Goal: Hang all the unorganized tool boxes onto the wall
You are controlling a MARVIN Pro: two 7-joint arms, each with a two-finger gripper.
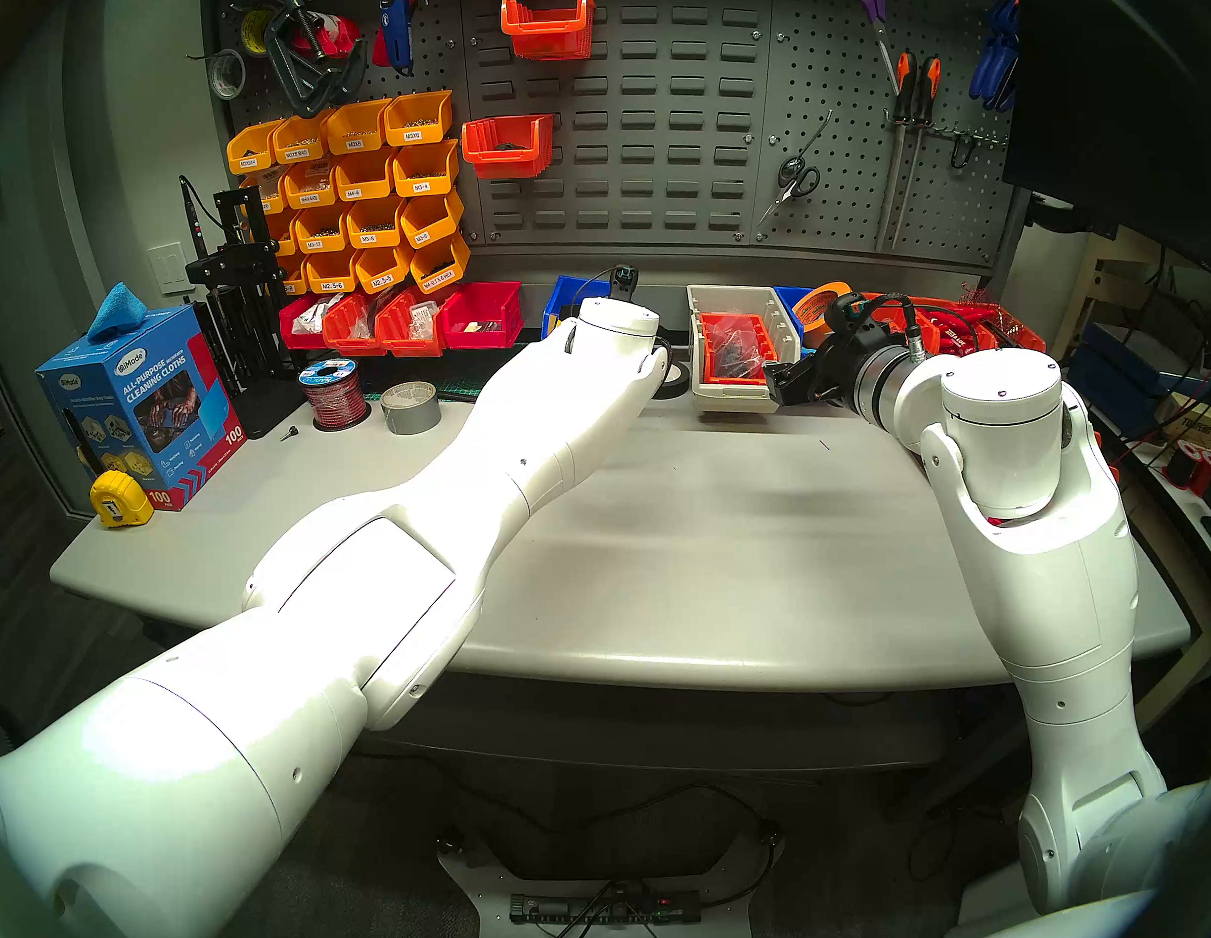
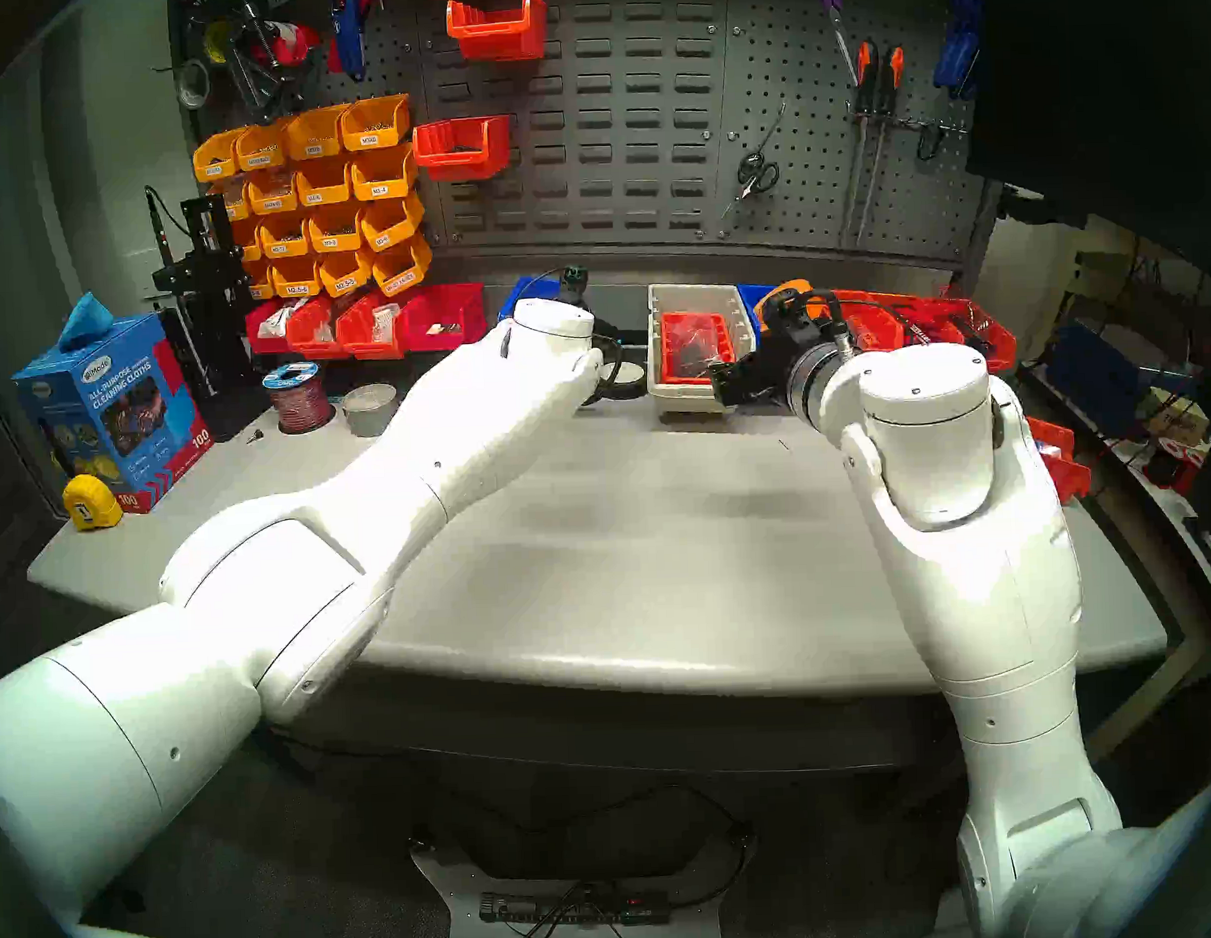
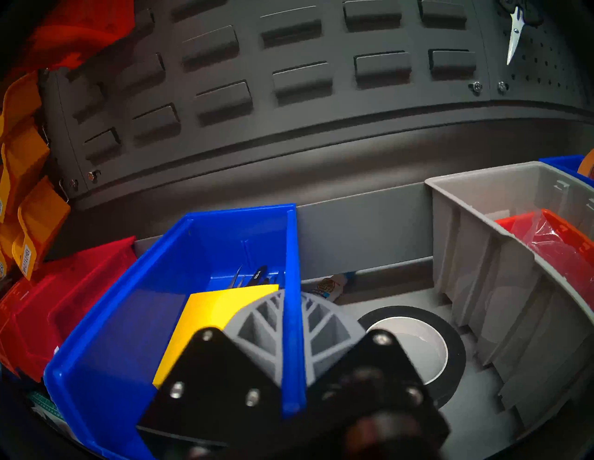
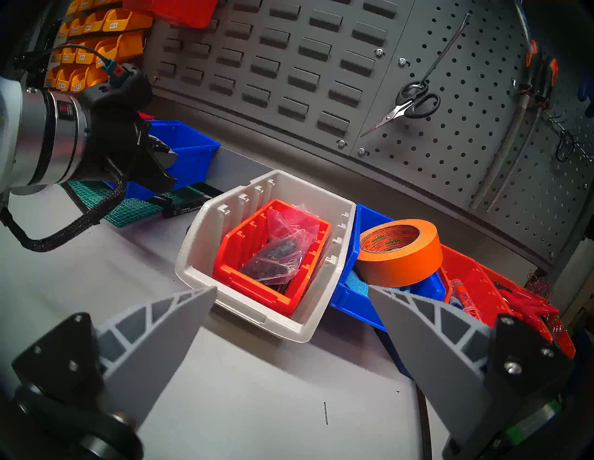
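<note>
- Your left claw (image 3: 291, 340) has its two grey fingers (image 3: 257, 324) on either side of the right side wall of the blue bin (image 3: 180, 289), one inside and one outside; whether they press the wall you cannot tell.
- That blue bin sits on the tabletop (image 1: 694, 537) at the foot of the wall (image 1: 631, 114), just right of the red bins (image 1: 406, 321). Its long axis runs from you toward the wall, open top up, tall back end at the wall and low sloped front toward you. A yellow card (image 3: 209, 314) and some small tools lie inside.
- The beige bin (image 4: 266, 257) stands on the tabletop to the right, a roll of black tape (image 3: 418, 347) between the two bins. Its long axis also runs front to back, sloped front toward you, and an orange-red bin (image 4: 273, 253) with a plastic bag rests inside it.
- The second blue bin (image 4: 360, 289) touches the beige bin's right side and carries an orange tape roll (image 4: 398, 250).
- Your right claw (image 4: 292, 298) hangs with jaws wide apart, gripping nothing, above the tabletop just before the beige bin's front.
</note>
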